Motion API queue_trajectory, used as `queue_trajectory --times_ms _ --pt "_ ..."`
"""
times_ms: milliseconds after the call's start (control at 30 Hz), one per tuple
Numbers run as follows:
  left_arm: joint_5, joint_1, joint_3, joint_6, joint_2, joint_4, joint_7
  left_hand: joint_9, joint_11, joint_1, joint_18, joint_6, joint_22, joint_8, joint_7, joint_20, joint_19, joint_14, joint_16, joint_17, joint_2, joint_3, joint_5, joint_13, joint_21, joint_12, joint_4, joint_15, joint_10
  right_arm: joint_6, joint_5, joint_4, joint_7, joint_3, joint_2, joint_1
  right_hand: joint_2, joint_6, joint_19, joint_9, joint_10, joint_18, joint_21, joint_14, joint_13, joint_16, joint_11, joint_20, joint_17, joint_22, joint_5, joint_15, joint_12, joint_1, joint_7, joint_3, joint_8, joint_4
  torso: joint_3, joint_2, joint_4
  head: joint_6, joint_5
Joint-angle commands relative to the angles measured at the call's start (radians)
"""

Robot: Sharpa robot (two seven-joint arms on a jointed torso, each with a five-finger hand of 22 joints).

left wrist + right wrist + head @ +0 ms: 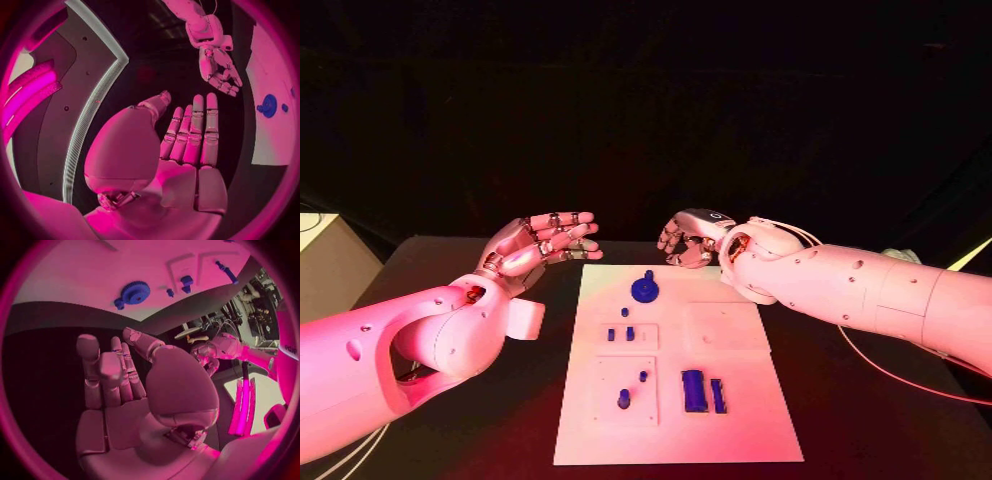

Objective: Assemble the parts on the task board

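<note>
Blue parts: I judge these small moulded plastic pieces stiff, light and easy to nudge out of place, so I would take each with a fingertip pinch, not a full grasp
Gear [646, 290]: sits at the far end of the task board [733, 400], nearest both hands; its toothed rim should give good purchase, so I would pinch it across the rim and keep off the small knob beside it
Long block [692, 390]: lies on the near half of the board with a thinner bar [718, 395] just beside it; I would grip the block across its short sides, since the flat faces look smooth and may slip
Small pegs [620, 334]: a pair near the board's middle, more on the near left square [632, 390]; too tiny to judge shape, and likely the fiddliest to hold
Board: white flat plate on the black table [473, 420]; looks rigid, though I cannot tell if it is fastened down, so I would press gently
Left hand [542, 243]: hovers beyond the board's far left corner, fingers apart and loosely curled, holding nothing
Right hand [692, 238]: hovers beyond the board's far edge, fingers apart in its own wrist view, nothing in it
Writing: I can read no brand, label or lettering on the board or parts
</note>
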Motion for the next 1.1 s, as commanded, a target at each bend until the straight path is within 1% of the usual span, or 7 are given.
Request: queue_trajectory --times_ms 33,100,200,267,500,833,1100 --pt "-0.006 0.005 0.002 0.016 -0.003 0.009 0.0 0.001 0.001 -0.01 0.006 0.005 0.003 0.003 0.022 -0.001 -0.011 -0.011 0.01 0.003 0.002 0.008 0.004 0.0 0.006 -0.005 -0.001 -0.003 0.002 0.052 -0.123 -0.002 -0.042 0.0 0.01 0.001 -0.015 -0.009 0.015 0.005 -0.017 -0.014 0.02 0.036 0.0 0.035 0.002 0.002 0.032 0.03 0.0 0.004 -0.005 0.0 -0.003 0.005 -0.007 0.003 -0.0076 0.014 0.0121 0.004 -0.008" --pt "-0.006 0.007 0.003 0.015 -0.006 0.011 -0.002 0.0 0.002 -0.01 0.006 0.004 0.005 0.003 0.024 -0.001 -0.013 -0.013 0.013 0.005 0.002 0.01 0.004 0.0 0.008 -0.006 -0.003 -0.002 0.001 0.055 -0.132 -0.003 -0.044 0.0 0.016 0.001 -0.021 -0.011 0.025 0.008 -0.03 -0.018 0.035 0.037 0.0 0.058 0.004 0.004 0.055 0.052 0.005 0.007 -0.005 -0.004 -0.004 0.004 -0.007 0.007 -0.0087 0.017 0.0139 0.006 -0.01" --pt "-0.006 0.01 0.003 0.012 -0.009 0.014 -0.003 0.0 0.003 -0.01 0.006 0.003 0.006 0.003 0.025 -0.001 -0.015 -0.014 0.015 0.006 0.002 0.011 0.004 0.0 0.01 -0.007 -0.004 -0.002 0.0 0.059 -0.145 -0.006 -0.051 0.0 0.025 0.0 -0.026 -0.015 0.038 0.013 -0.044 -0.022 0.052 0.039 0.0 0.09 0.004 0.007 0.087 0.079 0.007 0.007 0.0 -0.007 -0.005 0.001 -0.006 0.012 -0.0112 0.023 0.0153 0.004 -0.016" --pt "-0.006 0.012 0.003 0.011 -0.01 0.015 -0.003 0.0 0.003 -0.01 0.006 0.003 0.006 0.003 0.025 -0.001 -0.015 -0.014 0.015 0.006 0.002 0.011 0.004 0.0 0.01 -0.007 -0.004 -0.002 0.0 0.062 -0.152 -0.008 -0.055 -0.001 0.03 0.0 -0.027 -0.015 0.045 0.015 -0.047 -0.024 0.061 0.04 0.001 0.102 0.004 0.008 0.101 0.092 0.008 0.007 0.002 -0.008 -0.005 0.0 -0.006 0.014 -0.0122 0.026 0.0163 0.006 -0.021" --pt "-0.006 0.017 0.004 0.01 -0.012 0.019 -0.007 0.0 0.003 -0.011 0.006 0.003 0.008 0.002 0.027 -0.001 -0.017 -0.016 0.018 0.007 0.002 0.013 0.004 0.0 0.013 -0.008 -0.006 -0.002 0.0 0.077 -0.177 -0.016 -0.079 -0.001 0.044 -0.001 -0.029 -0.019 0.052 0.018 -0.055 -0.026 0.071 0.04 0.001 0.121 0.004 0.01 0.118 0.107 0.011 0.007 0.004 -0.004 -0.006 0.0 -0.005 0.016 -0.0161 0.032 0.0191 0.009 -0.021" --pt "-0.006 0.021 0.004 0.01 -0.014 0.021 -0.01 0.0 0.004 -0.011 0.006 0.002 0.009 0.002 0.028 -0.001 -0.018 -0.017 0.021 0.009 0.003 0.014 0.004 0.0 0.015 -0.008 -0.007 -0.001 0.0 0.104 -0.216 -0.034 -0.121 -0.003 0.059 -0.004 -0.027 -0.021 0.055 0.024 -0.074 -0.027 0.077 0.039 0.0 0.138 0.006 0.012 0.13 0.115 0.011 0.009 0.004 0.003 -0.006 0.002 -0.004 0.017 -0.0177 0.042 0.0245 0.01 -0.023" --pt "-0.006 0.023 0.004 0.011 -0.013 0.02 -0.011 0.0 0.004 -0.011 0.006 0.003 0.01 0.002 0.028 -0.001 -0.019 -0.018 0.022 0.009 0.003 0.014 0.004 0.0 0.015 -0.008 -0.007 -0.001 0.0 0.099 -0.228 -0.054 -0.131 -0.003 0.07 -0.005 -0.021 -0.019 0.056 0.026 -0.078 -0.027 0.078 0.038 0.001 0.142 0.007 0.012 0.132 0.117 0.01 0.01 0.005 0.008 -0.006 0.006 -0.002 0.018 -0.0198 0.051 0.0327 0.013 -0.026"
